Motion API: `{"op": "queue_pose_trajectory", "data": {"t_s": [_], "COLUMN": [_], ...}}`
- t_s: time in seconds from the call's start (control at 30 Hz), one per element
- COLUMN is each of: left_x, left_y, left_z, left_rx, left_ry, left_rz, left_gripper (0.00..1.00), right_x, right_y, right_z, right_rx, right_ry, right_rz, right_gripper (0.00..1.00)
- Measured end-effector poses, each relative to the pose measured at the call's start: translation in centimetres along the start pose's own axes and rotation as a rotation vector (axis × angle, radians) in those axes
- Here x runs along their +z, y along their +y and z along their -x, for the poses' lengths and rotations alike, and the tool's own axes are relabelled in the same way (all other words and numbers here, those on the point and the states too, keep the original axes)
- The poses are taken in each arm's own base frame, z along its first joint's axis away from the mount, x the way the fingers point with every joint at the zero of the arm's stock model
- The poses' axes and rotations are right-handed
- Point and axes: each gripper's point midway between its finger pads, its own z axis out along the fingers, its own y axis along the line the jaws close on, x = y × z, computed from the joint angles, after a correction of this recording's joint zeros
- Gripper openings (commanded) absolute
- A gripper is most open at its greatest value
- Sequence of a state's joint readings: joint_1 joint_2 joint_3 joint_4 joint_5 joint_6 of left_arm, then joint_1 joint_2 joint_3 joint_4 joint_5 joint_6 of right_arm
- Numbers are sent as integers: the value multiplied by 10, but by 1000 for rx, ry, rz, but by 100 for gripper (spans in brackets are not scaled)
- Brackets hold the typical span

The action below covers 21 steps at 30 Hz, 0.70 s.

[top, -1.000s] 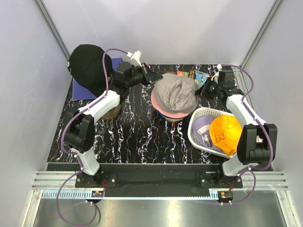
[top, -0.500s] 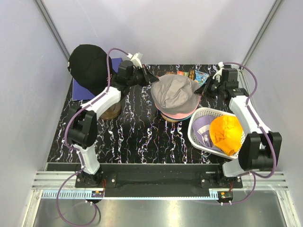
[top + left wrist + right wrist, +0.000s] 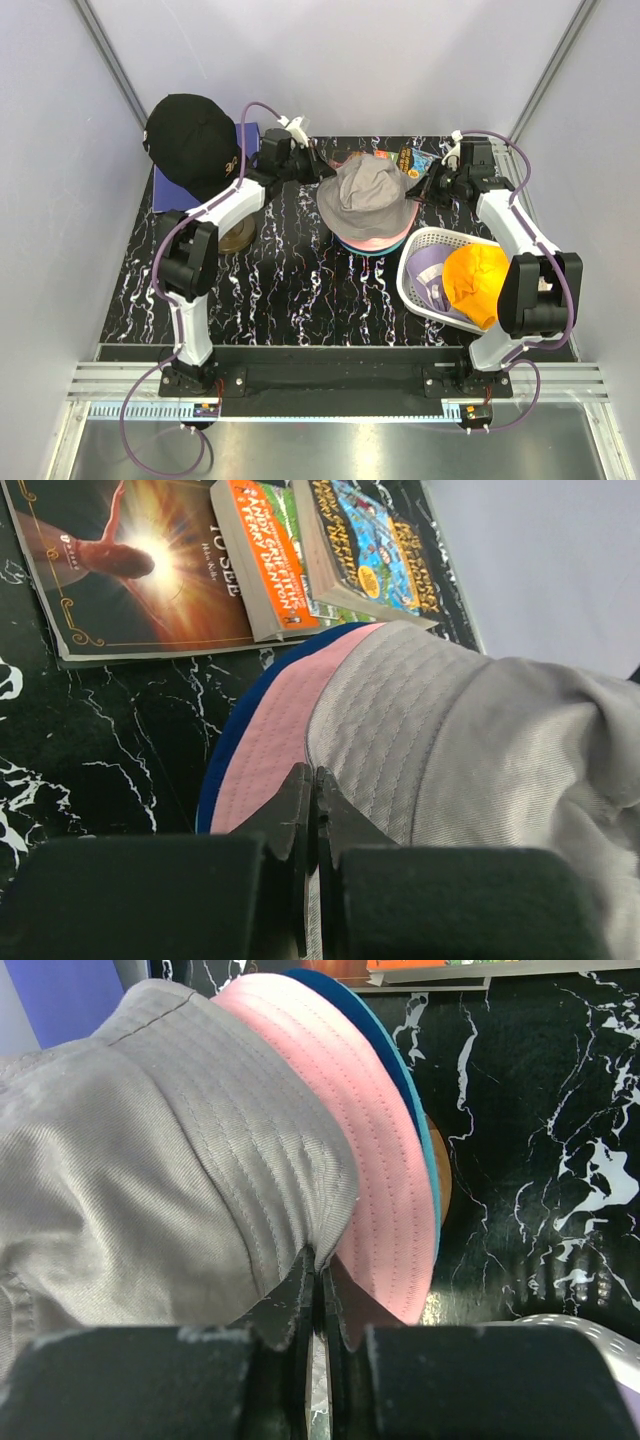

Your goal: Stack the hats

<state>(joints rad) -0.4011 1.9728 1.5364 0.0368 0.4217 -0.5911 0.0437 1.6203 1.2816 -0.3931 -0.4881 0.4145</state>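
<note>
Both arms reach inward over tabletop (image 3: 280, 270). Left gripper (image 3: 325, 172) and right gripper (image 3: 422, 192) pinch opposite brim edges of grey bucket hat (image 3: 372, 195), atop pink hat (image 3: 385, 1190).

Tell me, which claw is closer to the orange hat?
Right. The right gripper pinches the grey hat just beyond the orange hat; the left gripper pinches the opposite brim, farther off.
</note>
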Motion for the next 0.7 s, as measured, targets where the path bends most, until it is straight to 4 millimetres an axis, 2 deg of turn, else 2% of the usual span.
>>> {"op": "queue_pose_trajectory", "data": {"t_s": [0.37, 0.7], "left_x": [15, 19], "left_y": [13, 25], "left_z": [-27, -47], "left_rx": [38, 63], "left_ry": [46, 55], "left_rz": [47, 84], "left_gripper": [0, 0], "right_x": [9, 14], "right_y": [-13, -22], "right_z": [-10, -17], "right_rx": [6, -2], "right_ry": [38, 60], "right_rz": [-29, -49], "right_gripper": [3, 0]}}
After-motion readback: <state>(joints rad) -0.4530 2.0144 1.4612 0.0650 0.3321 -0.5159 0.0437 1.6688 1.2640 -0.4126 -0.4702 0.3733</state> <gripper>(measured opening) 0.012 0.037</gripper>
